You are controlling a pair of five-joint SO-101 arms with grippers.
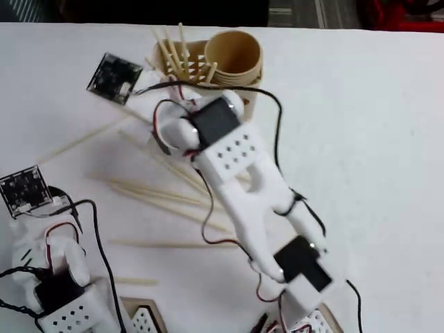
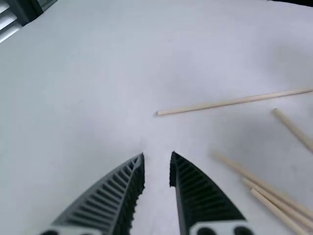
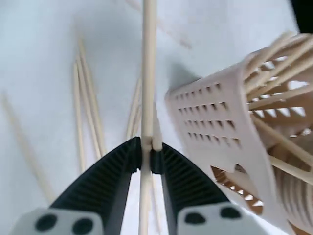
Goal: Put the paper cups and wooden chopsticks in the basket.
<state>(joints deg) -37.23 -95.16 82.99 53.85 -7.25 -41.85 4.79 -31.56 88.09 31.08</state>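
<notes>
Basket: the pale, slotted plastic basket (image 1: 196, 68) stands at 12 o'clock on the white surface (image 1: 361, 139). It is where everything has to end up.
Cups: the tan paper cups (image 1: 234, 52), nested in a stack, sit in the basket's 3 o'clock half, so their part of the task looks done.
Stored sticks: several thin, pale wooden chopsticks (image 1: 170, 48) lean out of the basket's 9 o'clock half, resting against its rim.
Right arm: the white right arm (image 1: 243, 180) stretches from 5 o'clock toward the basket.
Right arm's jaws: pressed together on one wooden chopstick (image 3: 148, 73), pinched partway along its length. The stick is held roughly level just beside the basket wall (image 3: 215, 127).
Loose sticks: more chopsticks (image 1: 166, 198) lie scattered flat on the surface around 9 o'clock, waiting to be fetched.
Left arm: the left arm (image 1: 59, 277) sits at 8 o'clock.
Left arm's jaws: slightly spread with nothing between them, hanging over bare surface near a lone chopstick (image 2: 234, 101). That looks like a good place to start the next pick.
</notes>
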